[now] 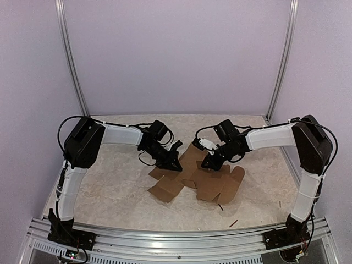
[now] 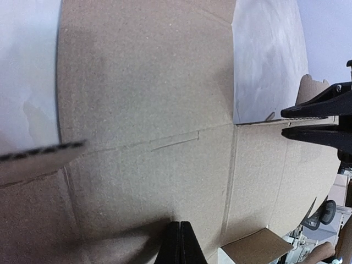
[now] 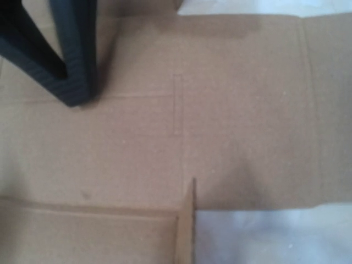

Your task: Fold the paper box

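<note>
The paper box is a flat brown die-cut cardboard sheet lying mid-table, between both arms. My left gripper is shut, and its closed tips press down on a panel of the sheet. My right gripper is at the sheet's right side. In the left wrist view its two black fingers stand open around the thin edge of a raised flap. The right wrist view shows that flap edge-on, the creased panel and the left gripper's fingers. The right gripper's own fingers are out of frame there.
Two tiny dark sticks lie on the marbled table in front of the sheet. An aluminium rail runs along the near edge. Lilac walls close in the back and sides.
</note>
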